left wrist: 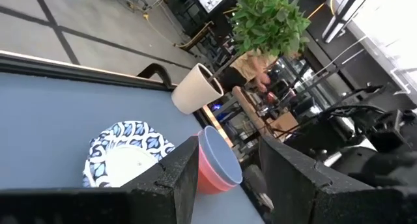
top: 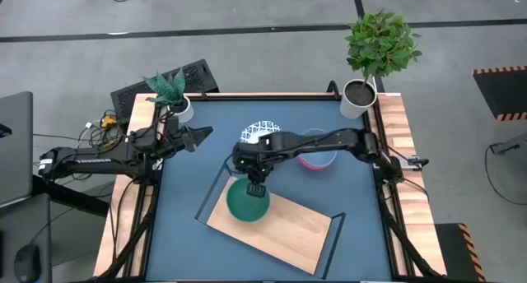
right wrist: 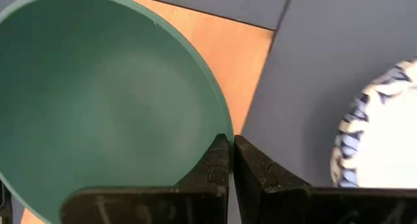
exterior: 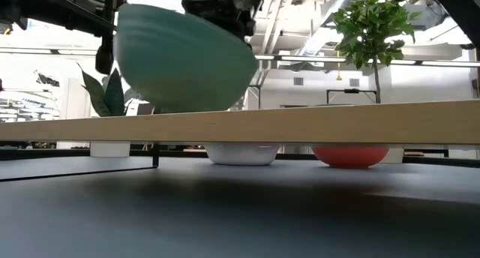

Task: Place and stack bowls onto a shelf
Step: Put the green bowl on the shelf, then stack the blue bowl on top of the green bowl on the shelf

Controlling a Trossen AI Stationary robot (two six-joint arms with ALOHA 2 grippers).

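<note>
One bowl is on the shelf [top: 276, 225] so far: the teal-green bowl [top: 248, 202], sitting at the board's end nearest the left arm. The right gripper [top: 256, 188] is directly above that bowl's back rim, fingers pinched on the rim wall [right wrist: 218, 136], one inside and one outside. A rim pinch makes sense here; it leaves the bowl's mouth upward and its base free to meet the wood. From table level the bowl's base [exterior: 184, 106] appears to be touching or just shy of the board, tipped slightly, so I judge the set-down is in progress, not released.

Beyond the right gripper, toward the far side of the table, wait a white bowl with blue patterned rim [top: 262, 135] and the pink-red bowl [top: 316, 151], both on the dark blue tabletop [top: 354, 192] near the shelf's back edge. A second patterned bowl cannot be made out apart from the first.

The left gripper [top: 198, 135] hangs near the table's left edge beside the small potted plant [top: 169, 92], fingers spread and empty, looking across at the patterned and pink-red bowls just ahead of it. It seems parked clear of the shelf so the right arm has room.

Likely next: loosen the pinch, lift straight up to avoid dragging the bowl.
</note>
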